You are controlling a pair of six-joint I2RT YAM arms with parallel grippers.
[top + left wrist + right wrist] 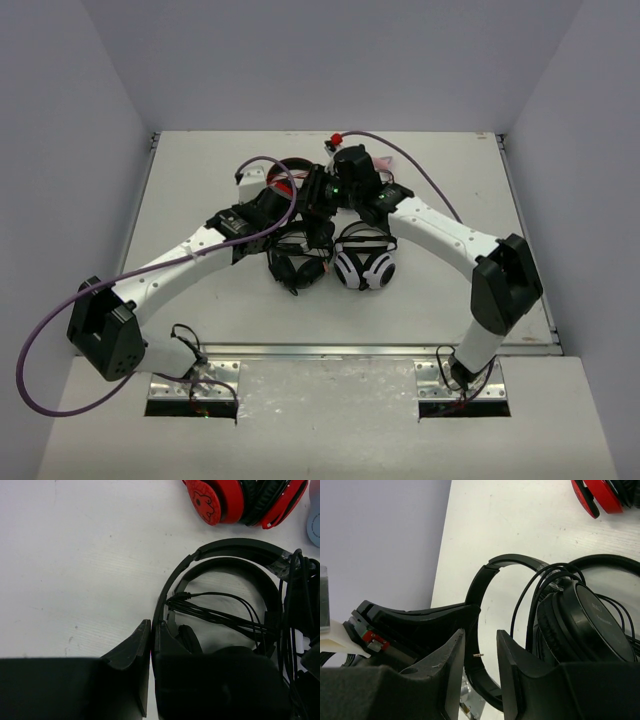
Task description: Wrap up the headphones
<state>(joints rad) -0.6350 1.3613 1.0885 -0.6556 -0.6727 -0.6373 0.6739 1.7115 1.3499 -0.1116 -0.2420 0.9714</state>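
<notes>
The black headphones (225,566) lie right of my left gripper (151,627), with their thin black cable (220,615) strung across the headband and its plug end (186,595) pointing left. The left jaws are shut, and the headband's lower end runs into them. My right gripper (480,640) is part open above the same headband (482,587), with a small metal plug tip (478,655) between its fingers. A black padded cup (582,625) with cable loops over it sits just to its right. In the top view both grippers meet above the black pair (295,262), left gripper (297,207), right gripper (316,192).
A red-and-black pair (225,500) lies just beyond the grippers and shows at the back in the top view (285,172). A white-and-black pair (365,268) sits right of the black pair. A second, wider black headband (240,545) arcs outside the first. Grey walls enclose three sides.
</notes>
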